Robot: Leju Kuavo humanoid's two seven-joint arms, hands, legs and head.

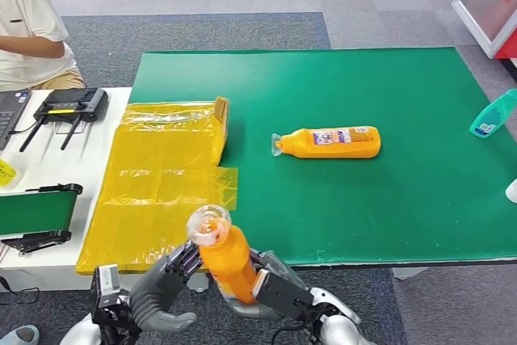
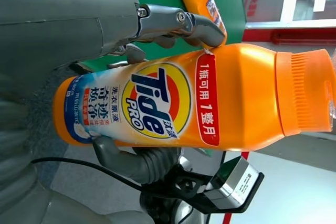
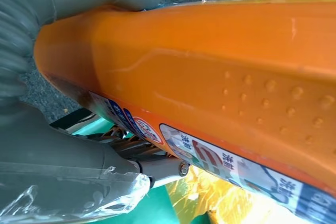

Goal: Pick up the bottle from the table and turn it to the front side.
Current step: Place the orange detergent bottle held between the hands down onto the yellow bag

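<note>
**Bottle held upright between both robot hands, off the near edge**

Head view shows the orange bottle [image 1: 227, 260] lifted clear of the green surface [image 1: 378, 208], just in front of its near edge. Its long axis stands close to upright, cap end toward the camera and leaning slightly to the robot's left. The left robot hand [image 1: 167, 280] grasps it from one side, dark fingers wrapped on the body; the right robot hand [image 1: 277, 288] grasps it from the other. In the left wrist view the Tide label [image 2: 156, 103] faces that camera, so the front side looks toward the left arm. The right wrist view meets a plain orange side with raised dots, a strip of printed label along one edge. Both hands sit equally near, so I judge any remaining turn is a rotation about the long axis, passed between them.

A second orange bottle [image 1: 332, 142] lies on its side mid-surface. A yellow bag [image 1: 165, 175] lies across the left edge, a teal bottle [image 1: 493, 115] at the right edge.
</note>
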